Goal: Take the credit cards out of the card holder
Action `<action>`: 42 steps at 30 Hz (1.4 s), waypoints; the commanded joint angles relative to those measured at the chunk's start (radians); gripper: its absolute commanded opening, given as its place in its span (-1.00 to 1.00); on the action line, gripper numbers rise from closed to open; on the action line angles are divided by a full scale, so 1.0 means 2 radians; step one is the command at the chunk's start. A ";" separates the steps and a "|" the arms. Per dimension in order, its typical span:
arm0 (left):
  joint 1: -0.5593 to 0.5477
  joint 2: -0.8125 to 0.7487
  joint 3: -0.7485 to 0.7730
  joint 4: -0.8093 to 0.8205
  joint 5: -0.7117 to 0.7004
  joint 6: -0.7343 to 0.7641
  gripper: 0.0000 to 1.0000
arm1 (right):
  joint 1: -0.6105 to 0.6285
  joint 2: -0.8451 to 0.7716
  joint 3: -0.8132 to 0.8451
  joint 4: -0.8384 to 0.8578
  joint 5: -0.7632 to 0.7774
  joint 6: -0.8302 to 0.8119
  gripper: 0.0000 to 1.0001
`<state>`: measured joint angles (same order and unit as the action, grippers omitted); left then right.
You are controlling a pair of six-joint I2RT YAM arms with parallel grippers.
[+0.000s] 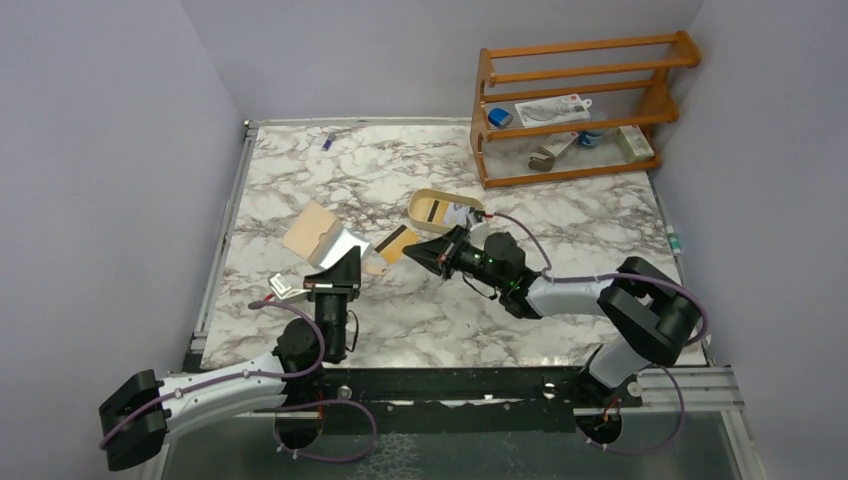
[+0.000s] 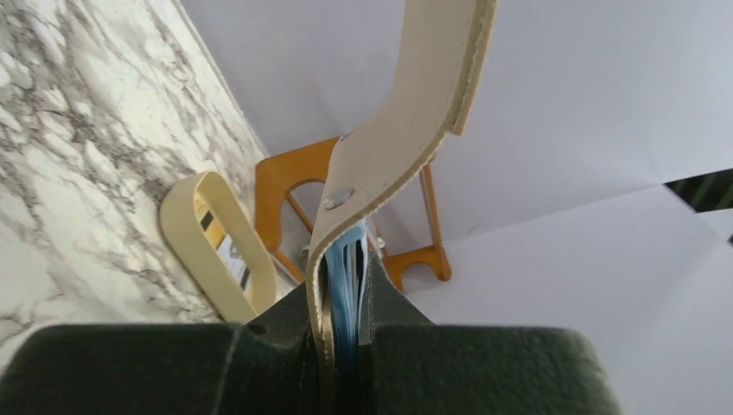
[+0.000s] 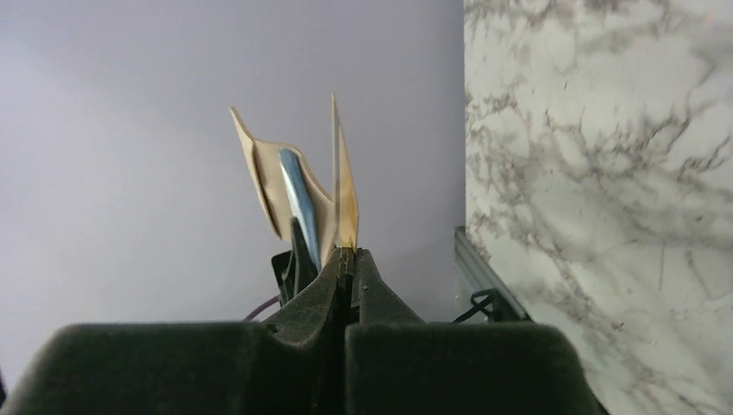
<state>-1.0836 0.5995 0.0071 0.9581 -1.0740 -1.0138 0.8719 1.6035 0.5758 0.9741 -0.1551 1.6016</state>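
Left wrist: smooth tan card holder (image 2: 393,147) curls upward.

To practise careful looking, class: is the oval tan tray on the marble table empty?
No, the oval tan tray holds dark-striped plastic cards within its rim.

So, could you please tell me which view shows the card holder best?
The top external view: the card holder shows whole, folded open, pinched by the left gripper. Left wrist shows only its curling flap edge-on, with blue cards inside; right wrist shows it small and edge-on behind a gold card.
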 commanded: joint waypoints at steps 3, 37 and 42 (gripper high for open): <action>0.000 0.010 -0.031 -0.131 0.021 0.008 -1.00 | -0.058 -0.055 0.058 -0.141 0.010 -0.140 -0.99; 0.001 -0.078 0.011 -0.334 0.081 -0.009 -1.00 | -0.220 0.162 0.403 -0.530 -0.167 -0.610 -0.99; 0.001 -0.060 0.010 -0.322 0.085 -0.014 -1.00 | -0.224 0.187 0.414 -0.518 -0.164 -0.609 -0.99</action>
<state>-1.0836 0.4637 0.0090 0.2459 -0.9325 -1.0237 0.4313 1.9285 1.3811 -0.1135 -0.5098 0.3954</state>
